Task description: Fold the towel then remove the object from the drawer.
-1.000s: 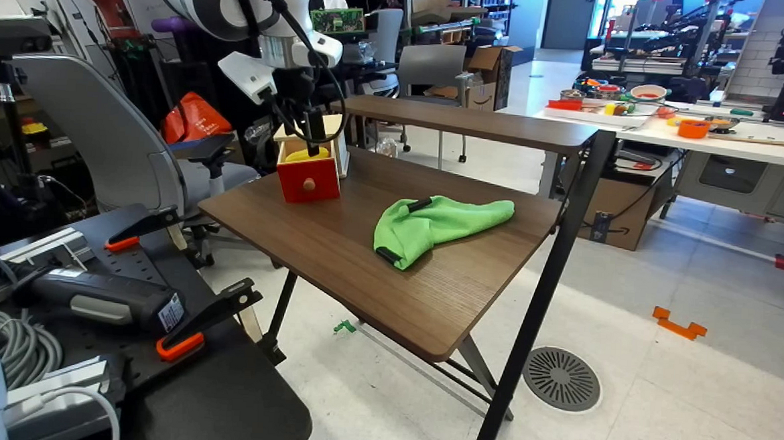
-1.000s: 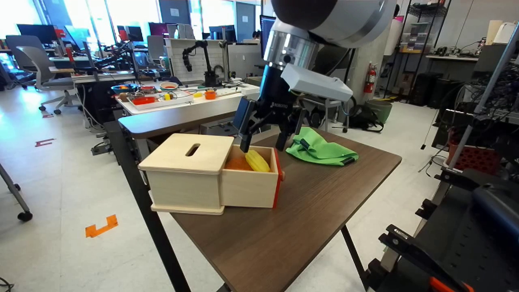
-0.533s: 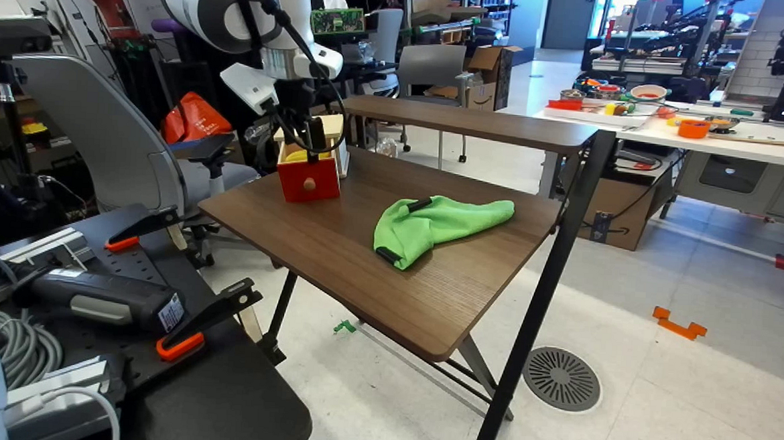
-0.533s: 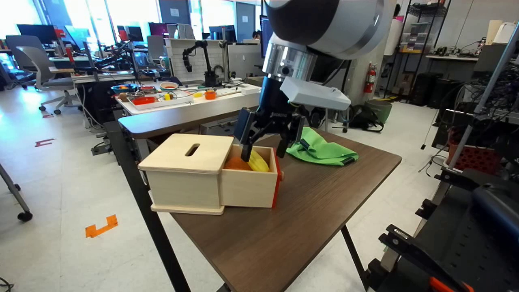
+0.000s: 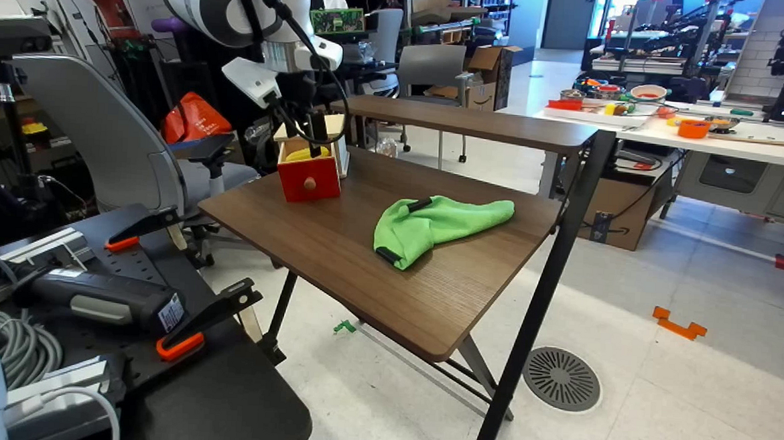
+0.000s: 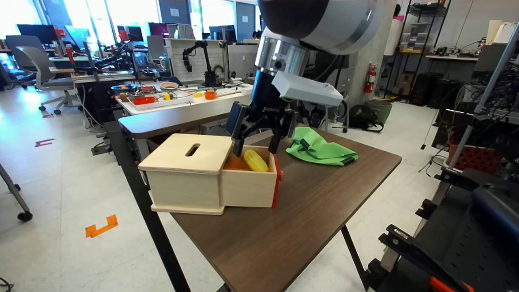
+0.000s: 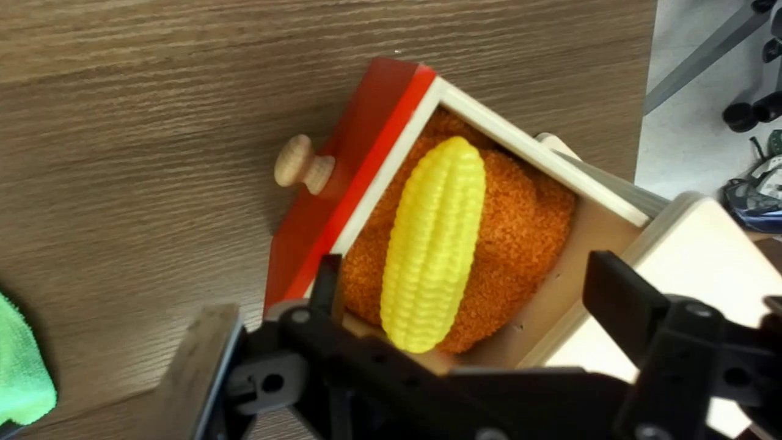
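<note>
There's the brown table (image 6: 284, 231), below the gripper (image 6: 256, 151) in all three views. Beyond the gripper in an exterior view, a red fire extinguisher (image 6: 369, 79) shows up, well back. Picture-left of the gripper, in an exterior view, here's a grey office chair (image 5: 101, 131), with an orange-red bag (image 5: 196, 121) closer in; well off picture-right, a cardboard box (image 5: 610, 211), a round floor drain (image 5: 561, 380), an orange bowl (image 5: 694, 129)!

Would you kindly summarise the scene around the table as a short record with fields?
Storage: pale wooden box, its red-fronted wooden drawer pulled open
Contents: yellow ridged corn cob on fuzzy orange material
Tool: black two-fingered end effector, open, over the drawer, holding nothing
Fabric: bright green towel with black patches
Surface: brown wood-grain table, carrying both box and towel
Progress: corn cob not yet removed
</note>
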### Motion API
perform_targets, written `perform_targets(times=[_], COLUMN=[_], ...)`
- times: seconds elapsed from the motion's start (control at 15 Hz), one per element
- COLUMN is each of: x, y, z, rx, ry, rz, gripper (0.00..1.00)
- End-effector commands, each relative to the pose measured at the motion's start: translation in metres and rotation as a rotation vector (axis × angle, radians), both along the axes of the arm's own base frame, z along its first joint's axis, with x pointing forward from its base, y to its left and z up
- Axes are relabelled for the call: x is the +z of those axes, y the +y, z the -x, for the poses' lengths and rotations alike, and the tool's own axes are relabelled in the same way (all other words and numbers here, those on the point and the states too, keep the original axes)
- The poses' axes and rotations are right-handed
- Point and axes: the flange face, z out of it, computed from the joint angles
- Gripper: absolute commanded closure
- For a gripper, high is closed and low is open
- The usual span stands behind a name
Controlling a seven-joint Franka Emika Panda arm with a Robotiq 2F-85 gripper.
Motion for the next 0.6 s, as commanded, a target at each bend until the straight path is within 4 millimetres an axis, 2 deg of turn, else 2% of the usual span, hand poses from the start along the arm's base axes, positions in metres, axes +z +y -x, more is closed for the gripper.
perform_targets(times=[0.0, 0.07, 0.13, 0.53], x=[-0.005, -0.006, -0.008, -0.024], y=[0.007, 0.008, 0.009, 0.002], z=[-0.007, -0.008, -0.008, -0.011], rx=[0.025, 0.032, 0.039, 0.079], ry=[-0.026, -0.027, -0.031, -0.030], rz=[0.025, 0.029, 0.033, 0.081], gripper=[0.00, 0.09, 0.26, 0.73])
